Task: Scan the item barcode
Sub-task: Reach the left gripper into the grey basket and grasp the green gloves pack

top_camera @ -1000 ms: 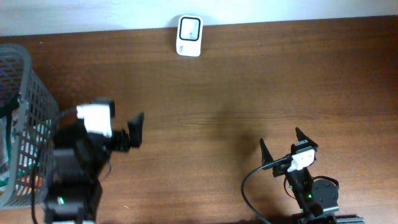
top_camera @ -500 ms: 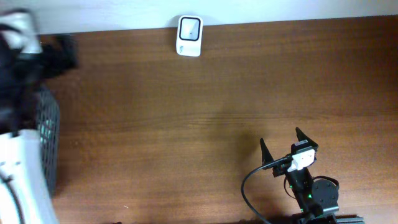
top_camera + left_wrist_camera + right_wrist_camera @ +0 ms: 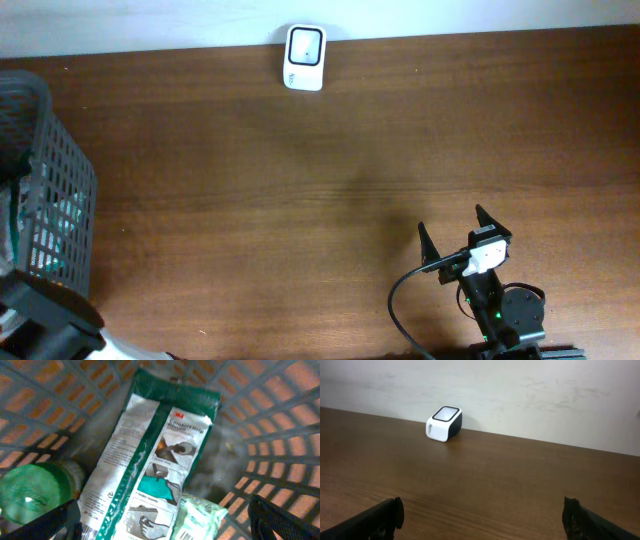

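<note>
Inside the grey mesh basket (image 3: 280,425) lies a green and white 3M packet (image 3: 150,460), its printed face up. A small pale green packet (image 3: 200,520) rests against its lower end, and a round green object (image 3: 35,495) sits to the left. My left gripper (image 3: 165,530) hangs open just above these items and holds nothing. The white scanner (image 3: 304,58) stands at the table's far edge, also in the right wrist view as the scanner (image 3: 444,423). My right gripper (image 3: 450,222) stands open and empty over the near right of the table.
The basket (image 3: 55,200) occupies the table's left end, with part of my left arm (image 3: 50,330) below it at the picture's corner. A pale wall (image 3: 520,390) rises behind the scanner. Bare brown table (image 3: 330,180) lies between scanner and right arm.
My left arm has swung from the table beside the basket, up past the far left corner, and down into the basket. The right arm has not moved.
</note>
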Robot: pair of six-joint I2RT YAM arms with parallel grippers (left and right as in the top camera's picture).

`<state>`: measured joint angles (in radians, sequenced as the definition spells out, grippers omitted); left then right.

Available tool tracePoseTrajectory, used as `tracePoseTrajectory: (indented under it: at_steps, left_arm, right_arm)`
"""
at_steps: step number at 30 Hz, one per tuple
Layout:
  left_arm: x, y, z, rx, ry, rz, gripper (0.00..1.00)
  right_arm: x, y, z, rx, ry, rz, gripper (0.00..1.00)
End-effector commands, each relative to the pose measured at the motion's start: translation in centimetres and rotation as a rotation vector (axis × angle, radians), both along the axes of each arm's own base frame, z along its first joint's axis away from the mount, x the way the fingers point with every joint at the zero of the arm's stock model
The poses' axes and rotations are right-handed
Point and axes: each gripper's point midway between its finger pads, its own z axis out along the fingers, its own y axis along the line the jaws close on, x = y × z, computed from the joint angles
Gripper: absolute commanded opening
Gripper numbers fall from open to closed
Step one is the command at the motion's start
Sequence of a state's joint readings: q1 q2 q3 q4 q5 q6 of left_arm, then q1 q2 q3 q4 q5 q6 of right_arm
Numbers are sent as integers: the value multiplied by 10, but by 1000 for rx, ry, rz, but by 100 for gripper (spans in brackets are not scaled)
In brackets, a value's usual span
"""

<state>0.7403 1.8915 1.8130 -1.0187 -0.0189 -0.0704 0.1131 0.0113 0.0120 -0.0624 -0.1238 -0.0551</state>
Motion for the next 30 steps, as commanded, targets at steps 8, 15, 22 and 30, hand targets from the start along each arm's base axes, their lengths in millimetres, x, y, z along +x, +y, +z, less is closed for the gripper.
tracePoseTrajectory:
  at_steps: [8,15,22,30]
  left_arm:
    - [-8,1,-80,-103,209,-51,89]
    - [-8,-4,-109,-121,280,-94,91]
    - [-19,1,-125,-105,347,-74,68]
    - [-11,8,-93,-70,286,-25,0]
  right_arm:
    - [0,0,-2,7,2,-1,98]
    - [0,0,-2,7,2,-1,98]
    - [0,0,-2,7,2,-1,98]
    - [0,0,-2,7,2,-1,98]
